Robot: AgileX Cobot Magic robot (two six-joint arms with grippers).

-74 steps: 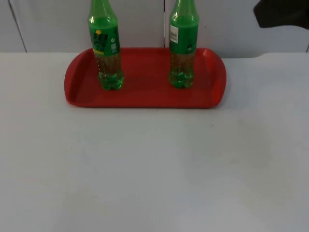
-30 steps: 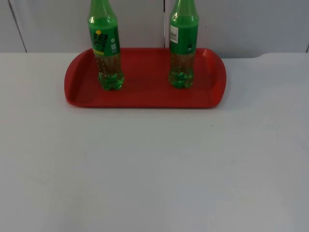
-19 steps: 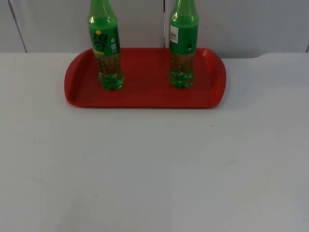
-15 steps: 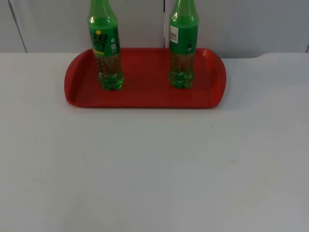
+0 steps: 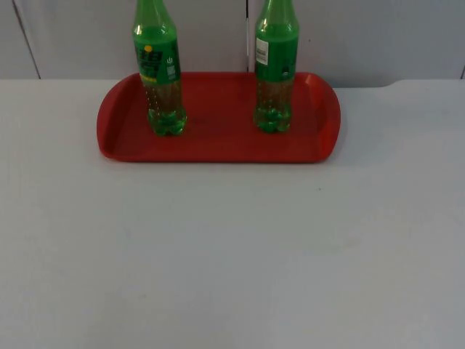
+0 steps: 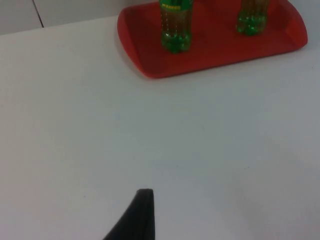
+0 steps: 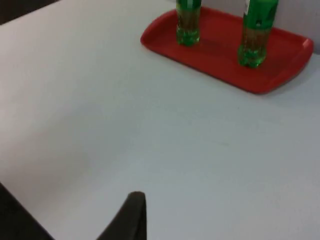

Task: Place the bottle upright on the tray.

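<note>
Two green bottles stand upright on the red tray (image 5: 218, 131) at the back of the table. The left bottle (image 5: 161, 80) has a yellow-green label and the right bottle (image 5: 275, 73) a green one with a white patch. The left wrist view looks at the same tray (image 6: 215, 47) from a distance, with the left bottle (image 6: 175, 30) and the right bottle (image 6: 251, 17) on it. My left gripper (image 6: 142, 210) waits over bare table well short of the tray. My right gripper (image 7: 132, 212) also hangs back, far from the tray (image 7: 220, 50) and its bottles (image 7: 255, 35).
The grey partition wall (image 5: 363, 36) rises directly behind the tray. White table (image 5: 232, 254) stretches from the tray to the front edge. A dark drop past the table's edge (image 7: 15, 215) lies beside my right gripper.
The dark bulk of my right arm, seen at the upper right 2.5 s ago, has withdrawn out of the top view. Bottles and tray have not moved.
</note>
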